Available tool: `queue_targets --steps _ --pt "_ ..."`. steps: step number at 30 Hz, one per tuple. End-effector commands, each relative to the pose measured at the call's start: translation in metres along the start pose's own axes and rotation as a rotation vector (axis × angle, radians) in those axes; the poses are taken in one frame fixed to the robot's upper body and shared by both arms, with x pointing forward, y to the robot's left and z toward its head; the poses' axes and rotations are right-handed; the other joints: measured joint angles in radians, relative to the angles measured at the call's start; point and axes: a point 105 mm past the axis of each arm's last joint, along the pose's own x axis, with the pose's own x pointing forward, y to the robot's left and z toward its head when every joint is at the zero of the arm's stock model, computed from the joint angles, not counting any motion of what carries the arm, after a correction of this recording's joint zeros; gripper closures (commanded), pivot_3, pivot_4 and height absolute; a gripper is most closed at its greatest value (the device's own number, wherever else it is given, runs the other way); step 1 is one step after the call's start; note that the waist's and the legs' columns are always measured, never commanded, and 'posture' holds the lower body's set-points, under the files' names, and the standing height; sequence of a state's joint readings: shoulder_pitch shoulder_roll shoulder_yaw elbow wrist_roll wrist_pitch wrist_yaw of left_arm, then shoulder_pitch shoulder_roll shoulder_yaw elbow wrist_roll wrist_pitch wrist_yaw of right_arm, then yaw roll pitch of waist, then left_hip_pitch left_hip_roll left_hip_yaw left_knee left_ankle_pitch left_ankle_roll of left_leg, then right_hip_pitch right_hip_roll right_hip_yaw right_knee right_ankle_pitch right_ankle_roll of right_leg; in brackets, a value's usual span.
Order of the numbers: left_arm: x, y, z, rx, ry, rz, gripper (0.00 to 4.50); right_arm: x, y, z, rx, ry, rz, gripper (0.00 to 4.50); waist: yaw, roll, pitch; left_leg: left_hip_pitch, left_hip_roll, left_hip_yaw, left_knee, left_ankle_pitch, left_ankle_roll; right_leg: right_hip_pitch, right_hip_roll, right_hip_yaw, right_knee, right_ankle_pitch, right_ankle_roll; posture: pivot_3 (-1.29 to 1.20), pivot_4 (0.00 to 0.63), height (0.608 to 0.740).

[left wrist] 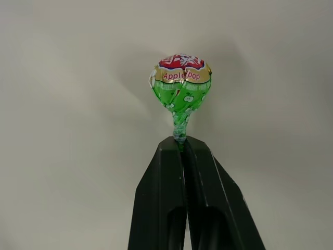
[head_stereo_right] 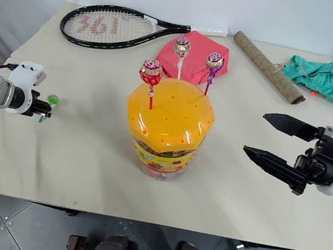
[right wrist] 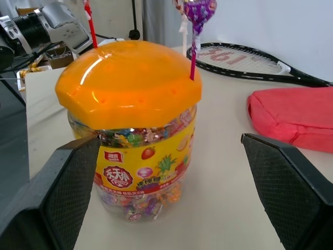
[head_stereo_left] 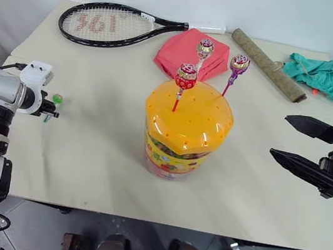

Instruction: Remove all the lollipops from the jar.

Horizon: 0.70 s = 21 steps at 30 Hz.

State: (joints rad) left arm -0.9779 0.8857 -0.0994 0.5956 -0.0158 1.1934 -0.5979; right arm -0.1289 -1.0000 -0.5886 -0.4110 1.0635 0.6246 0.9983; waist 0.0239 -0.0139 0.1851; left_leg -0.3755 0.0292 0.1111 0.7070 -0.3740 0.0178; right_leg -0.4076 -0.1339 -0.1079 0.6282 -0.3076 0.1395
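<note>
At frame left, the left tool [head_stereo_left: 50,110] pinches the green lollipop [head_stereo_left: 57,99] by its stick over the table [head_stereo_left: 84,163]. The jar [head_stereo_left: 184,134] stands mid-frame; the right tool [head_stereo_left: 293,142], jaws spread, waits at its right.

"Apple pop" on green lollipop [left wrist: 180,86] wrapper

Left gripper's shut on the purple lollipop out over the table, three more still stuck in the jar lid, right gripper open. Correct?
Not quite: the left gripper is shut on the green lollipop, as the left wrist view shows. The purple lollipop stands in the jar lid with two others. The right gripper is open.
</note>
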Motion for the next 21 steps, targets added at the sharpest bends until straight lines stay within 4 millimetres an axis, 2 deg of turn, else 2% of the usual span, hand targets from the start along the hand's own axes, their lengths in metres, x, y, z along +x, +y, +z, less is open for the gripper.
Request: queue_targets --steps 1,8,11,14,15,18,21 --pt "-0.007 0.009 -0.005 -0.036 0.037 0.041 3.82 -0.001 -0.004 0.007 -0.039 -0.031 -0.008 0.0 -0.001 0.0 0.0 0.0 0.0 0.0 0.0 0.0 0.0 0.0 0.0 0.0 0.0 0.0 0.0 0.0 0.15 0.74" --pt "-0.033 0.006 0.012 0.011 -0.014 0.014 1.95 -0.001 -0.007 0.007 -0.05 -0.027 -0.011 0.0 -0.001 0.0 0.0 0.0 0.0 0.0 0.0 0.0 0.0 0.0 0.0 0.0 0.0 0.0 0.0 0.0 0.15 0.74" --pt "-0.059 0.003 0.031 0.062 -0.096 -0.027 1.1 -0.004 -0.008 0.008 -0.06 -0.02 -0.014 0.0 0.0 -0.001 0.001 0.0 0.0 0.0 0.0 0.0 0.0 0.0 0.0 0.0 0.0 0.0 0.0 0.0 0.15 0.74" --pt "-0.083 -0.01 0.054 0.148 -0.228 -0.118 0.2 -0.006 -0.008 0.008 -0.069 -0.015 -0.02 0.0 0.003 -0.001 0.001 0.0 0.0 0.0 0.001 0.0 0.0 0.0 0.0 0.0 0.0 0.0 0.0 0.0 0.15 0.74" --pt "-0.09 -0.018 0.059 0.19 -0.267 -0.159 0.05 -0.007 -0.008 0.008 -0.071 -0.014 -0.022 0.0 0.003 -0.001 0.001 0.0 0.0 0.0 0.001 0.0 0.0 0.0 0.0 0.0 0.0 0.0 0.0 0.0 0.15 0.74" --pt "-0.118 -0.056 0.083 0.326 -0.496 -0.391 0.05 -0.008 -0.009 0.008 -0.081 -0.014 -0.028 0.0 0.003 -0.001 0.001 -0.001 0.0 0.0 0.001 0.0 0.0 0.0 0.0 0.0 0.001 0.0 0.0 0.0 0.15 0.74" --pt "-0.148 -0.092 0.096 0.466 -0.805 -0.656 0.05 -0.009 -0.01 0.009 -0.092 -0.013 -0.036 0.0 0.003 -0.001 0.001 -0.001 0.001 0.0 0.003 0.0 0.0 0.0 -0.001 0.0 0.001 0.0 0.0 0.0 0.15 0.74"
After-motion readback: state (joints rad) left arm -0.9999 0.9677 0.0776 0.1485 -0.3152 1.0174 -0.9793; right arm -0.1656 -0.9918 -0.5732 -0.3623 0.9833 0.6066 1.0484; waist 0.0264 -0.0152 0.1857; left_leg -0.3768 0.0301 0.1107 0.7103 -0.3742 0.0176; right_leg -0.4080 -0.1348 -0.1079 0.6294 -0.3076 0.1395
